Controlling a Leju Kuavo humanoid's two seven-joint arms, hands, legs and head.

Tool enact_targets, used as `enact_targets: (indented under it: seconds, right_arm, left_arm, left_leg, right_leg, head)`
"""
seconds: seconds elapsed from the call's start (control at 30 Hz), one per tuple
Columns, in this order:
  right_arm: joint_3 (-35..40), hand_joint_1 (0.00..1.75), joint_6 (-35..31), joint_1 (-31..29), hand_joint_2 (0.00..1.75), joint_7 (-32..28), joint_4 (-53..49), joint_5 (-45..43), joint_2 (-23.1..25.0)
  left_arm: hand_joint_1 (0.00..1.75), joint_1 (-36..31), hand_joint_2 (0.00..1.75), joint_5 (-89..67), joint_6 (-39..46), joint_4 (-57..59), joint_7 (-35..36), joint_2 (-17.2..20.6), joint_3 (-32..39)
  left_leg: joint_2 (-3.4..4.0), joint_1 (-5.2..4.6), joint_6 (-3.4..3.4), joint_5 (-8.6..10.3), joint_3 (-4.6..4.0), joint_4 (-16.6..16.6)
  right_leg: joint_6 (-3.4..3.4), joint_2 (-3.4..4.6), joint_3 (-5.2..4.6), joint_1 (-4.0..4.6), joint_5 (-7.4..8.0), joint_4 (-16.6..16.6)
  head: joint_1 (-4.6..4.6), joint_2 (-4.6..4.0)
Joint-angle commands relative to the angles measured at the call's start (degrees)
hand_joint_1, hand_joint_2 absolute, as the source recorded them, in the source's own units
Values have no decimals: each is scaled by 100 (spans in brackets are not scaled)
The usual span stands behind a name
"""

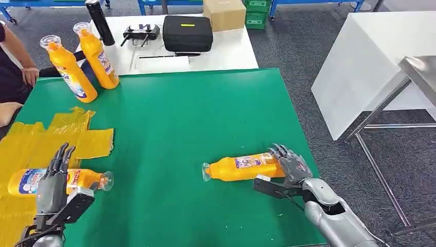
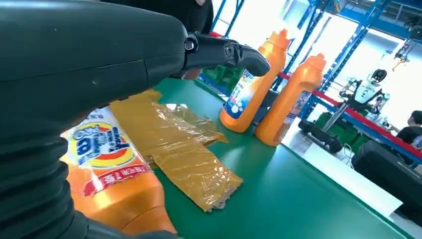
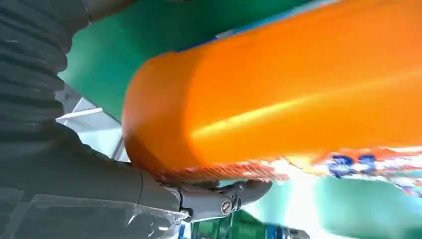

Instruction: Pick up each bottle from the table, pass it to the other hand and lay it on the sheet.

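At the far left edge, a person's hand [image 1: 30, 75] is seen resting by the green counter [image 1: 180, 123]. Near it, at the back left corner, two upright bottles [image 1: 68, 67] [image 1: 97, 54] are noted, standing just beside each other, caps up. Nearer, a crumpled yellow sheet [image 1: 31, 141] is spread over the counter's left side, and one bottle on the sheet [image 1: 31, 180] is laid on its side, cap pointing right. Over this bottle the left robot hand [image 1: 55, 175] is held with fingers straight and apart (whether it touches the bottle cannot be told); nothing is gripped in it. In the left wrist view the same bottle's label [image 2: 102, 149] is seen close under the hand.

Right of centre, a lying bottle [image 1: 241, 168] is found on the bare green surface, well apart from the sheet, cap pointing left. Its base end is clasped by the right robot hand [image 1: 288, 164], fingers over it and thumb beneath, as confirmed in the right wrist view [image 3: 298, 84].

Behind the green surface, a black case [image 1: 187, 32] and a cardboard box [image 1: 224, 13] are recorded on a white table [image 1: 231, 51].
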Motion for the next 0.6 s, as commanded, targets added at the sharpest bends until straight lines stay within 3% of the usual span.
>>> enact_targets:
  seconds: [0.03, 0.6]
  right_arm:
    - [121, 0, 106, 81, 175, 136, -352, 282, 263]
    - [351, 0, 215, -119, 175, 104, 87, 354, 474]
  left_arm:
    - [0, 339, 175, -53, -156, -375, 78, -264, 237]
    - [0, 198, 175, -67, -275, -272, -25, -335, 147]
  left_leg:
    - [19, 0, -14, -4, -4, 5]
    - [1, 2, -12, 1, -13, 1]
  right_leg:
    - [-5, 20, -10, 0, 1, 7]
    - [-15, 4, -10, 2, 9, 0]
  head:
    - [-4, 0]
    - [-2, 0]
